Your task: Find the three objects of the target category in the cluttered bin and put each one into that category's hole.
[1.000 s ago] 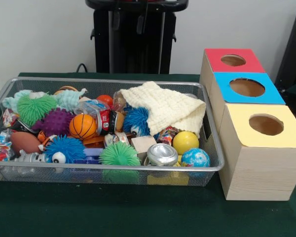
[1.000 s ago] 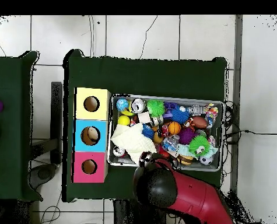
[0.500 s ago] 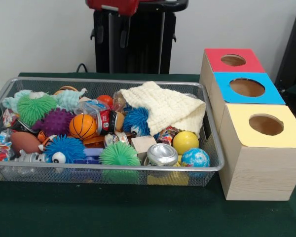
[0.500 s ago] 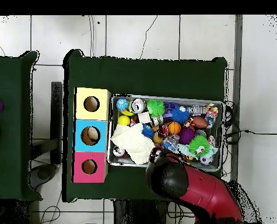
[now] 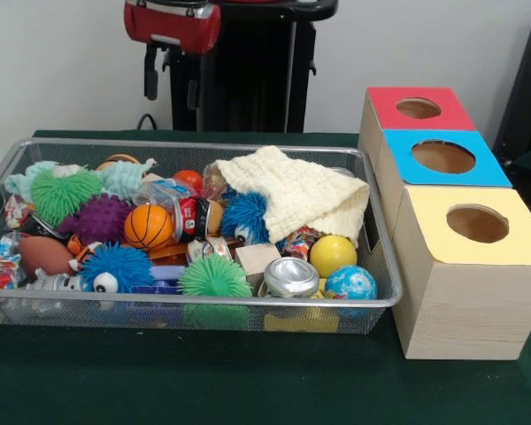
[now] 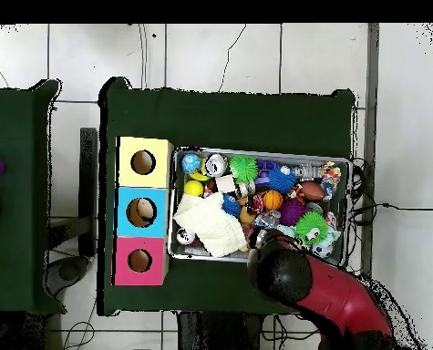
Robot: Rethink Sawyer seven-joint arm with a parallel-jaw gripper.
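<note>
Looks like the very start of the job. No packet picked up, none seen in a hole.

Gripper (image 5: 171,99) up high above the back edge of the bin (image 5: 203,302), not touching any toy. Two black fingers (image 5: 149,75) hanging down, spread apart, with nothing between them.

Below the fingers, down in the bin: one crinkly clear packet (image 5: 164,190) with blue and white inside. Lying just under the fingers and a bit toward the front, touching a red can (image 5: 189,218) and close to an orange ball (image 5: 148,227). Two more packets to find, likely tucked among the spiky balls or under the cream cloth (image 5: 296,195). Too hard to pick out for sure.

Well off to one side of the fingers, outside the bin: three wooden boxes in a row, with a red top (image 5: 451,113), a blue top (image 5: 485,168) and a yellow top (image 5: 442,239). One round hole in each. Cannot tell which hole is the right one.

So, by the look of it: three packets left to grab, three trips to a box left to make. First up, probably the packet right below the open fingers.
</note>
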